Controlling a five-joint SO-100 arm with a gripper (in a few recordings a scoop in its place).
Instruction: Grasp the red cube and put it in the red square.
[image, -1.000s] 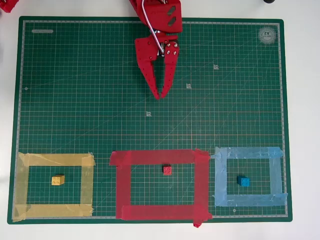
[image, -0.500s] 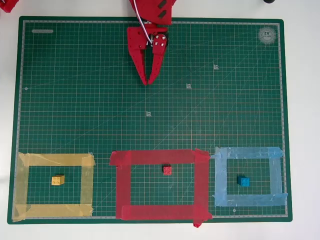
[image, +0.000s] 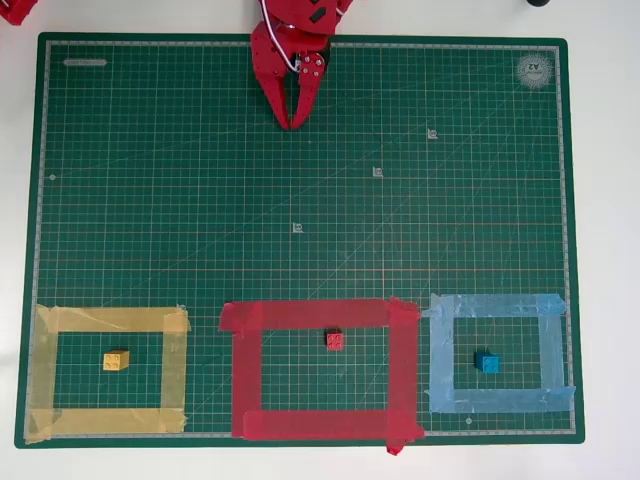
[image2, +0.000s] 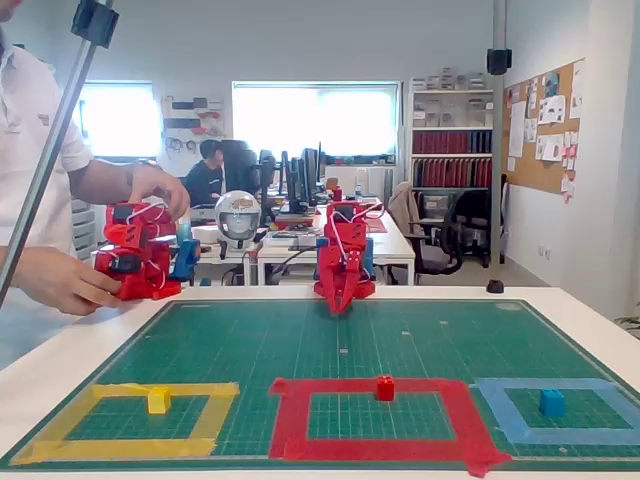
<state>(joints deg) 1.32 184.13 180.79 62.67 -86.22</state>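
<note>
Retreating toward the mat's far edge since a second ago, gripper (image: 291, 124) with fingers nearly together and apparently empty, well apart from the red cube (image: 335, 341), which sits inside the red square (image: 244, 370) near its top strip, so placement looks done.

From my seat the green mat (image: 180, 200) lies bare through the upper and middle of the overhead view. Along the bottom sit only three small blocks, well apart: yellow cube (image: 116, 361) lower left, red cube (image: 335, 341) centre, blue cube (image: 488, 364) lower right.
</note>
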